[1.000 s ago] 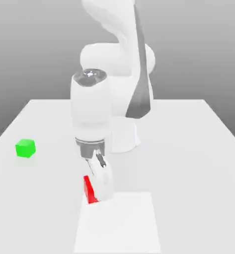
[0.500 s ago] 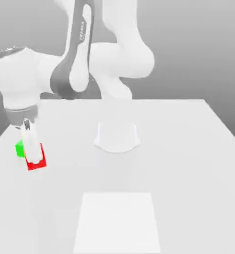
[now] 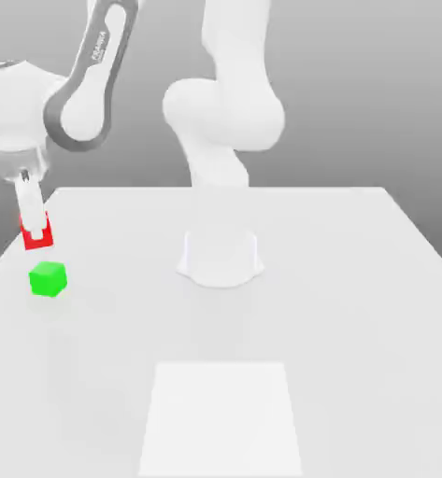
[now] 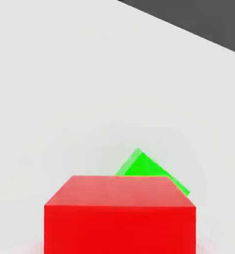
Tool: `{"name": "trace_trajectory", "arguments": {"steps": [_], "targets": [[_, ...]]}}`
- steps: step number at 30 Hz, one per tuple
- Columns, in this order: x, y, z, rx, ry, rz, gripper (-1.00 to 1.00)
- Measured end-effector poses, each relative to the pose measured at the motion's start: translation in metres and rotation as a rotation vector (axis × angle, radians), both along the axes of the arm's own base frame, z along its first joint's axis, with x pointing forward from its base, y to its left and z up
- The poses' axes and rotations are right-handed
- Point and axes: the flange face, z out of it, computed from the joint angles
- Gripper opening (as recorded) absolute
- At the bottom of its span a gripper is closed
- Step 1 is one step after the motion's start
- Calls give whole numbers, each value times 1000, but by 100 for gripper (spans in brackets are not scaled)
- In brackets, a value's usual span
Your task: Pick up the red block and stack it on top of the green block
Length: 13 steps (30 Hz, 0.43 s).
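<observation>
Gripping the red block (image 3: 46,230), the jaws are closed on its sides and carry it above the level of the green block (image 3: 48,279), with a gap visible between the two in the exterior view. The hold leaves the underside of the red block free, presumably so that it can serve as the seating face; the raised carriage presumably lets it pass over the green block without knocking it. In the hand view the red block partly hides the green block, whose edges run at a slant to those of the held one; a small turn of the wrist may be needed before lowering. Whether the two are centred cannot be told. The arm (image 3: 98,70) reaches to the jaws from beyond the green block, coming down on the exterior view's left. The green block rests directly on the worktop (image 3: 355,327), serving as the intended support. The pale square (image 3: 221,420) lies nearer the exterior camera than the green block.

Compared with half a second earlier, the red block has risen from in front of the green block, which it then partly covered in the exterior view, to a position above it. The green block is unmoved.
</observation>
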Motion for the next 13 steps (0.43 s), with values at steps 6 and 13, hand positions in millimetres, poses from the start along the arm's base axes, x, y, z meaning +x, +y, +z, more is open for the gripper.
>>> {"name": "trace_trajectory", "arguments": {"steps": [6, 13], "targets": [[-2, -2, -29, -2, -4, -1, -100], [-1, 1, -60, 2, 2, 6, 100]]}}
